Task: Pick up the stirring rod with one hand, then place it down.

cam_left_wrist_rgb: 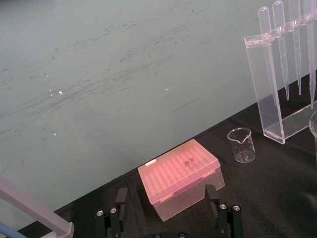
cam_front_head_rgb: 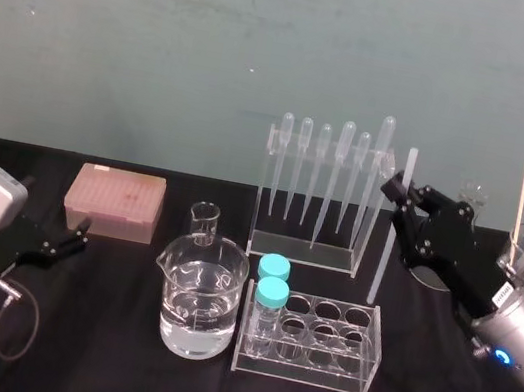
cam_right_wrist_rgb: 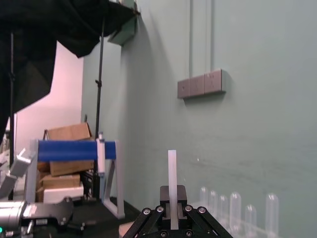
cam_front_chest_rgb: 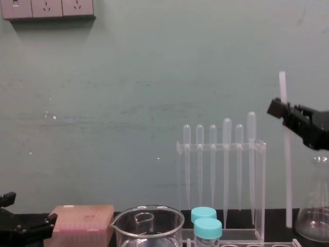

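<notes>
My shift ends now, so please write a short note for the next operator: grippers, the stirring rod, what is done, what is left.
Right gripper: shut on the stirring rod, held upright beside the pipette rack.
Left gripper: open, parked near the pink tip box.
Done: rod grasped.
Left: set it down and release.
Whether its lower end touches the table is unclear.

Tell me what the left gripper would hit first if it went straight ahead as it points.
The pink tip box. The left gripper, open and low at the robot's left, points straight at it in its wrist view, with nothing between them; how near it is I cannot judge.
</notes>
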